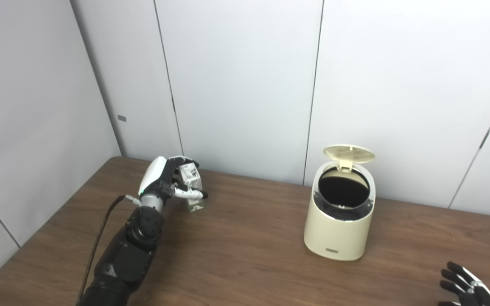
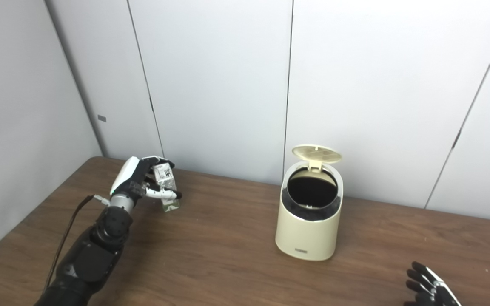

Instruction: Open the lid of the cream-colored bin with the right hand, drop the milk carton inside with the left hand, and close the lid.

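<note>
Right hand (image 1: 466, 287) open, left hand (image 1: 166, 180) gripping upright milk carton (image 1: 193, 187)

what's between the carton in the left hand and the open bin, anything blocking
Nothing visible. The left hand holds the milk carton left of the bin; only bare table lies between, and the lid stands open.

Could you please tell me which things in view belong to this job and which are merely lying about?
Job: milk carton in the left hand; cream-colored bin, lid open; right hand waiting.

Lying about: nothing but the table itself.
</note>
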